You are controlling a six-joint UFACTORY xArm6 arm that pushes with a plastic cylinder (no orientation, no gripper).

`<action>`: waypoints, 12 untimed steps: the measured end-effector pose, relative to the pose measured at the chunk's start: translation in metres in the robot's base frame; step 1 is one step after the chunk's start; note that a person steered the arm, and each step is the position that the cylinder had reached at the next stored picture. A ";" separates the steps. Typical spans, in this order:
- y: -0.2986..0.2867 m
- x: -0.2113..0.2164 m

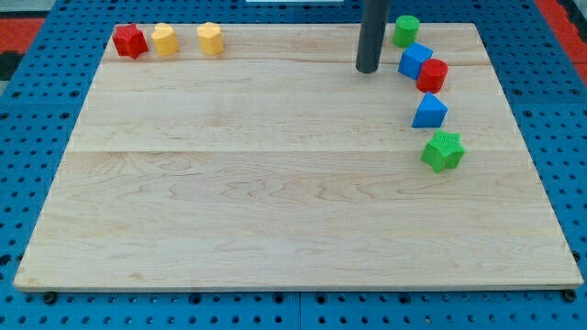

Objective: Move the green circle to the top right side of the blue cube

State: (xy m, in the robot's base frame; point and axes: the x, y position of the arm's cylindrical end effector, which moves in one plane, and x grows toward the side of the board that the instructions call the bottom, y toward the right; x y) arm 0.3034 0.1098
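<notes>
Upper right of the frame, my tip [368, 69], a bare rod with no pincer, stands just left of the blue cube [415, 60], green circle [406, 30] above.

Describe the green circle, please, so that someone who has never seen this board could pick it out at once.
Start at the wooden board and go to its top right corner, where a curved line of blocks runs down the view's right. The green circle heads that line, just above the blue cube and right of my tip. It is round and smooth, unlike the spiky green star at the line's bottom.
</notes>
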 end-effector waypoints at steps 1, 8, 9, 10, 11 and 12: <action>0.027 0.002; 0.005 -0.103; 0.009 -0.104; 0.011 -0.104; 0.030 -0.104; 0.038 -0.104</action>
State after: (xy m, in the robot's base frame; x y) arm 0.1995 0.1478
